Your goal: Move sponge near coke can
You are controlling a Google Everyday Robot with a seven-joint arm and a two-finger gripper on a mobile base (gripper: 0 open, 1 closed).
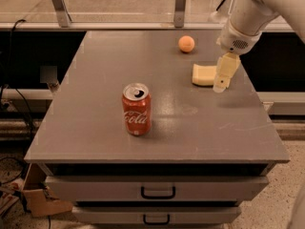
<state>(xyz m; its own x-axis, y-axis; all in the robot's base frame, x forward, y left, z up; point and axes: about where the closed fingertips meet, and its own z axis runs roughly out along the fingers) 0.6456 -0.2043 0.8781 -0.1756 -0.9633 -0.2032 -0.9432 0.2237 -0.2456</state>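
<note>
The pale yellow sponge (203, 75) lies flat on the grey table (95, 80) at the right, below the orange ball. The red coke can (137, 109) stands upright near the table's middle, well to the left and nearer than the sponge. My gripper (222, 79) hangs from the white arm at the upper right and points down. It is over the sponge's right end and covers that part of it.
A small orange ball (186, 44) sits at the back of the table, behind the sponge. The table's right edge (267, 113) runs close to the gripper. Drawers with handles (157, 192) are below the front edge. A glass rail runs behind the table.
</note>
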